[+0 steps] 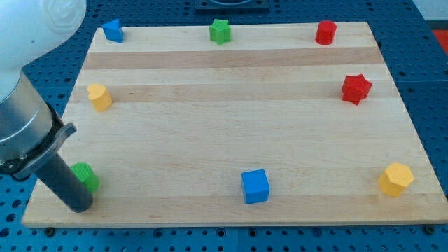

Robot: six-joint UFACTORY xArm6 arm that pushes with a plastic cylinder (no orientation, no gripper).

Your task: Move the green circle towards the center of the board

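Observation:
The green circle (pixel 85 176) sits near the board's bottom-left corner, partly hidden by my rod. My tip (pixel 79 207) rests on the board just below and slightly left of the green circle, touching or nearly touching it. The wooden board (pixel 231 119) fills most of the view.
A blue block (pixel 113 30) at top left, a green star (pixel 220 31) at top middle, a red cylinder (pixel 325 32) at top right, a red star (pixel 356 88) at right, a yellow block (pixel 99 96) at left, a blue cube (pixel 255 186) at bottom middle, a yellow hexagon (pixel 395 179) at bottom right.

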